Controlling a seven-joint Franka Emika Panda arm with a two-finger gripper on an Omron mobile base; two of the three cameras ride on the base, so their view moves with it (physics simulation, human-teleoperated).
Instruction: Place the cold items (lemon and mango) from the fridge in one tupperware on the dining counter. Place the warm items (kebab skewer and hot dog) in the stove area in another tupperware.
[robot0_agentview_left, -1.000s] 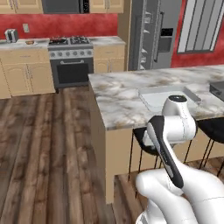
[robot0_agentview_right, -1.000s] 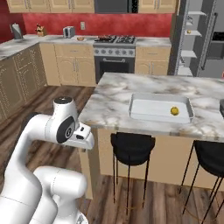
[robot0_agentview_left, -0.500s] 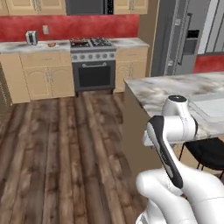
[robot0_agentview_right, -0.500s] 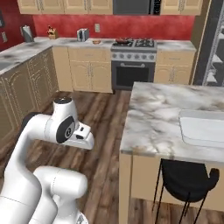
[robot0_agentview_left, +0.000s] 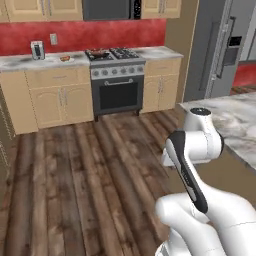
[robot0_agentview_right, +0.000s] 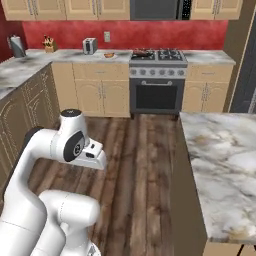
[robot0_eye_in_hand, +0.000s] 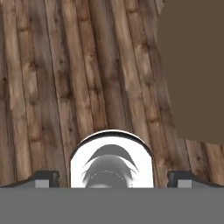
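Over bare wood floor, gripper spread wide, empty; stove well beyond it against the far wall.

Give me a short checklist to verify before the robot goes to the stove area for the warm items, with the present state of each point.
1. Fingers spread wide, nothing between them: ok.
2. Black and steel stove with oven in sight ahead: ok.
3. Dark wooden plank floor toward the stove free of obstacles: ok.
4. Arm folded close, apart from the marble dining counter: ok.
5. Kebab skewer and hot dog located: cannot tell; a small orange thing on a plate lies left of the stove, too small to identify.
6. Tupperware for the warm items located: cannot tell.
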